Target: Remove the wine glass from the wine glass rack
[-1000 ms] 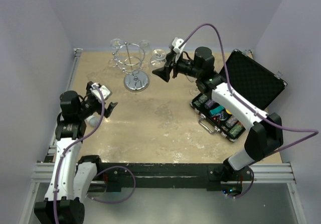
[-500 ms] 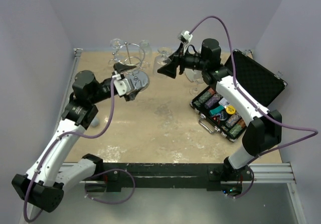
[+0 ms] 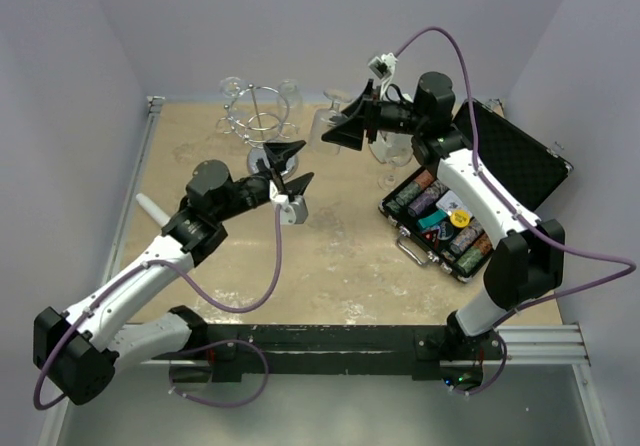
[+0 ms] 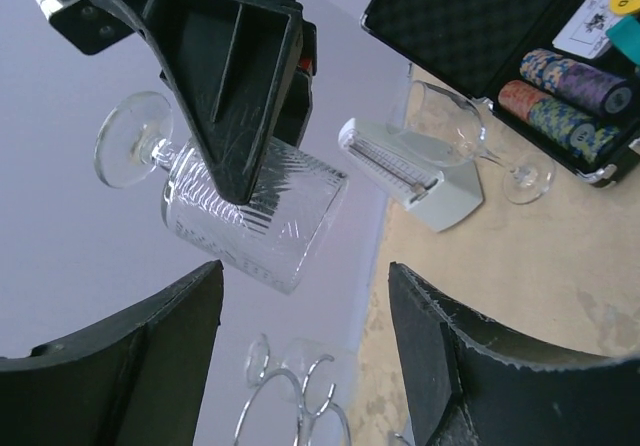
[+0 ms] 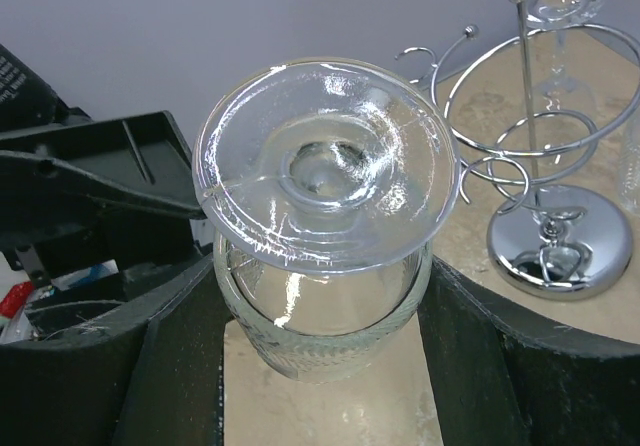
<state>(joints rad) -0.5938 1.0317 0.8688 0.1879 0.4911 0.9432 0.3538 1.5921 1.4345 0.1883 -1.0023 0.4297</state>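
Note:
The chrome wine glass rack stands at the back of the table; its post, hoop and disc base show in the right wrist view. My right gripper is shut on a ribbed wine glass, held upside down in the air to the right of the rack and apart from it. In the right wrist view the glass sits between both fingers, foot toward the camera. My left gripper is open and empty in front of the rack's base. The left wrist view looks up at the held glass.
Other glasses hang at the rack's back. A grey metronome and a standing glass are by the open black case of poker chips. A small white object lies near the left table edge.
My left arm has swung from the left side up and right to the rack's front, gripper open. My right gripper has carried the glass a little right and away from the rack.

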